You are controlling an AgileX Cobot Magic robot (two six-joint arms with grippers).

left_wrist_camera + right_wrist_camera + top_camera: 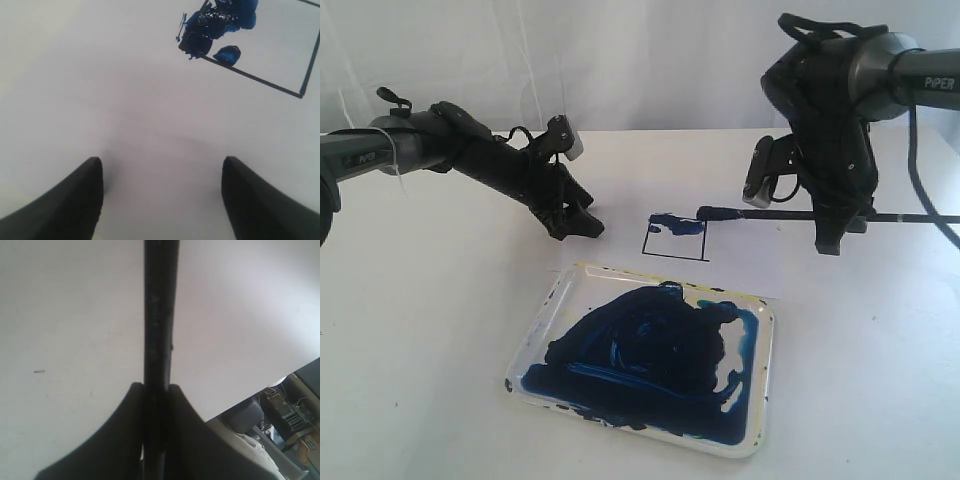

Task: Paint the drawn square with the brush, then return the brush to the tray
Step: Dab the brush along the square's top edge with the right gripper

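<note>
The drawn square (pixel 680 246) lies on the white surface behind the tray (pixel 542 330), with blue paint smeared along its far edge. The tray is flooded with dark blue paint. My right gripper (pixel 832 238) is shut on the black handle of the brush (pixel 770 214), which lies level. Its bristle tip sits at the square's far right corner. In the right wrist view the brush (pixel 160 315) runs straight out between the closed fingers of the right gripper (pixel 157 387). My left gripper (pixel 576 220) rests open and empty left of the square; the left gripper (pixel 161 167) faces the square (pixel 280 45).
A white curtain hangs behind the table. The right arm's black cable (pixel 920 170) hangs at the far right. The table's edge and some equipment (pixel 280 405) beyond it show in the right wrist view.
</note>
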